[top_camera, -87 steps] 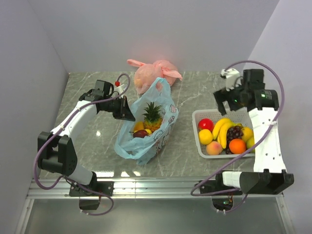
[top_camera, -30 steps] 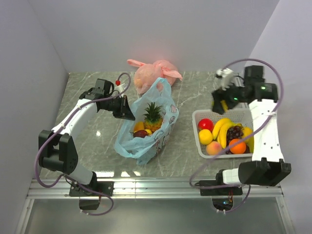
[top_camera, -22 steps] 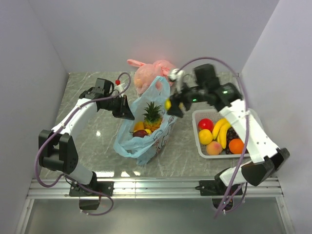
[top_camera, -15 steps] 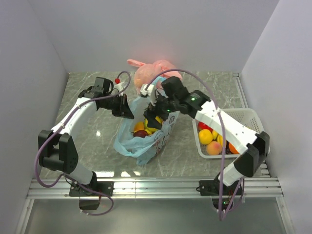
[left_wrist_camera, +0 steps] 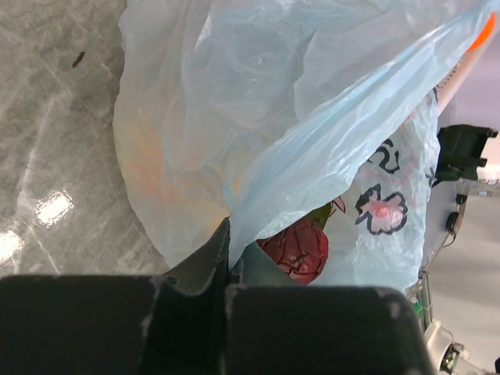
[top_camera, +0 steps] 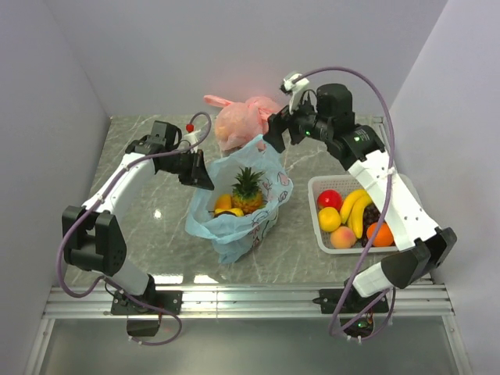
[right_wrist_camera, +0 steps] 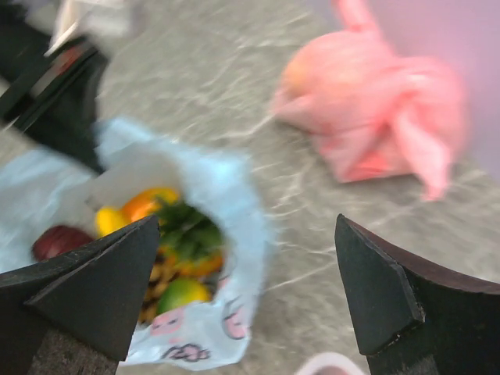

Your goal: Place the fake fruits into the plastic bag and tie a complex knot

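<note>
Blue plastic bag (top_camera: 234, 238) in clenched left gripper (top_camera: 205, 181), fruits (top_camera: 247, 191) half-hidden inside; right gripper (top_camera: 277, 134) released

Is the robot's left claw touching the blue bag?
Touching. The left wrist view shows the left gripper shut on a fold of the blue bag, with the thin plastic pinched right at its tips.

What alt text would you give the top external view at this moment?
The left gripper pinches the rim of an open light-blue plastic bag holding a pineapple and smaller fruits, while the right gripper hovers open and empty above its far side. A white basket holding the rest sits to the right; a knotted pink bag lies behind.
</note>
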Robot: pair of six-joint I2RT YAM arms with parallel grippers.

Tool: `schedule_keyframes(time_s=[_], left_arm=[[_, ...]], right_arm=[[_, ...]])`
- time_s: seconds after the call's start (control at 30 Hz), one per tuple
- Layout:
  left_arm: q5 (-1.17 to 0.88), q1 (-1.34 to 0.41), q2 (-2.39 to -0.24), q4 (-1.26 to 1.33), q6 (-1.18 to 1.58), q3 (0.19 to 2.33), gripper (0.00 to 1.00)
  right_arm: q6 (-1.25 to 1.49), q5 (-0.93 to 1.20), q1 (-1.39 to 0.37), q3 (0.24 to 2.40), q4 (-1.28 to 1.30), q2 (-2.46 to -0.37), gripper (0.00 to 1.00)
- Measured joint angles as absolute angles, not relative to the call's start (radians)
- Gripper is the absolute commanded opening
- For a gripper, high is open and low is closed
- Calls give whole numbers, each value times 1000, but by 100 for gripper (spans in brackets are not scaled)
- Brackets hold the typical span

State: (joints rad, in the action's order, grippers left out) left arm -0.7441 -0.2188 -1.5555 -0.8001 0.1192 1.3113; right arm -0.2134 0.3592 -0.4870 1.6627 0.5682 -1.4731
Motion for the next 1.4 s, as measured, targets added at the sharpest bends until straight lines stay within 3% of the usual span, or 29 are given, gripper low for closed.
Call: schedule_keyframes(time_s=[0.33, 0.4, 0.43, 0.5, 0.53, 0.7, 0.8, 0.9, 1.0, 1.03, 1.17, 1.4], left_arm=[[-762, -218, -1598, -837, 77, 1355, 7], [-762, -217, -1604, -841, 65, 1370, 7], [-762, -217, -1606, -844, 62, 1376, 7], [-761, -217, -1612, -848, 53, 1392, 5], [-757, -217, -1615, -847, 46, 1399, 3], [-719, -213, -1619, -830, 8, 1423, 1], [-709, -208, -1649, -832, -20, 1479, 6], [-711, -202, -1705, -831, -46, 1568, 18], [-709, -194, -1715, -815, -65, 1584, 43], [-710, -191, -1708, -804, -65, 1580, 57], [-714, -167, -1610, -716, -49, 1524, 86], [-728, -240, -1396, -561, -34, 1521, 94]], right_arm=[[-202, 451, -463, 1726, 591, -1615, 97], [-208, 482, -462, 1721, 607, -1648, 74], [-210, 494, -462, 1714, 613, -1657, 52], [-213, 510, -462, 1707, 630, -1666, 25], [-212, 519, -462, 1707, 638, -1670, 0], [-144, 609, -453, 1687, 644, -1660, 0], [-32, 699, -445, 1569, 573, -1584, 0], [106, 764, -444, 1464, 503, -1483, 0], [228, 799, -444, 1411, 413, -1396, 0], [253, 802, -443, 1397, 392, -1377, 0], [329, 796, -442, 1359, 342, -1329, 0], [339, 745, -450, 1356, 344, -1332, 0]])
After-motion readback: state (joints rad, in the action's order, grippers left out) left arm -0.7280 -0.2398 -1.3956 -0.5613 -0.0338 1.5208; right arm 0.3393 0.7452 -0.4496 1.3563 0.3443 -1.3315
